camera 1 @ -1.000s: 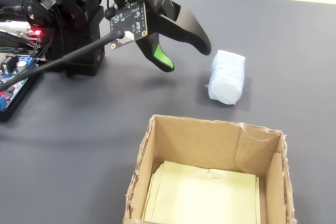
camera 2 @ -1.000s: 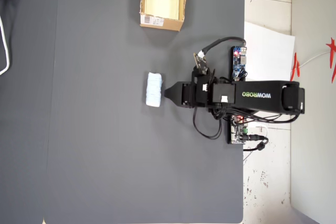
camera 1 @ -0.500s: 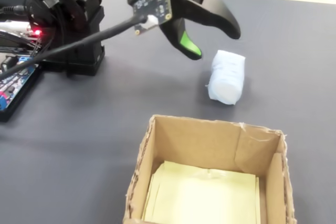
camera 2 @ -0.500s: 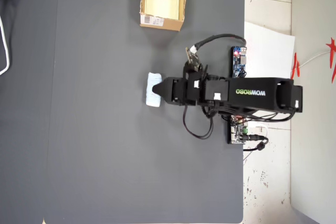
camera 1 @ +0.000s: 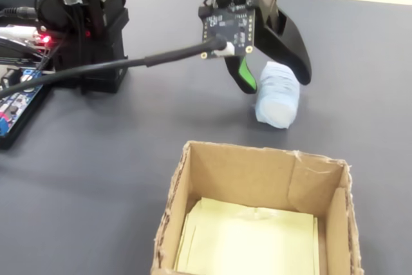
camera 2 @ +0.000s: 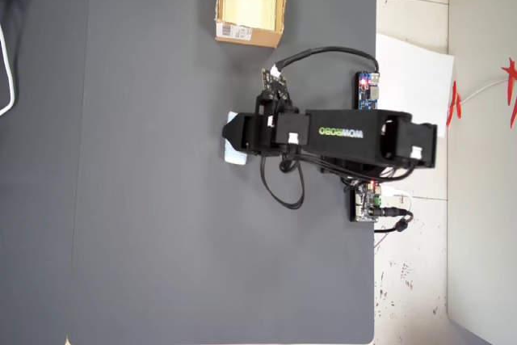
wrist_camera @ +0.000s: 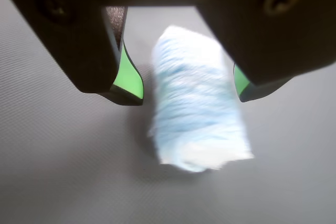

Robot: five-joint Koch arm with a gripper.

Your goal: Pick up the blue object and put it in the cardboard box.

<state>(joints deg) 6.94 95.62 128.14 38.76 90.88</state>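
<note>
The blue object (wrist_camera: 197, 100), a pale blue-white ribbed roll, lies on the dark mat. My gripper (wrist_camera: 188, 90) hangs open over it, one green-padded jaw on each side, with a gap showing between the left pad and the roll. In the fixed view the gripper (camera 1: 275, 82) straddles the far end of the roll (camera 1: 278, 98). From overhead, only a sliver of the roll (camera 2: 233, 153) shows under the gripper (camera 2: 234, 136). The cardboard box (camera 1: 203, 178) stands open with a pale yellow inside, near the front of the fixed view and at the top of the overhead view (camera 2: 249, 34).
The arm's base (camera 1: 90, 24) and a thick black cable (camera 1: 109, 69) sit at the left of the fixed view, with circuit boards (camera 1: 19, 101) at the mat's edge. The dark mat (camera 2: 153, 199) stretches wide to the left and below in the overhead view.
</note>
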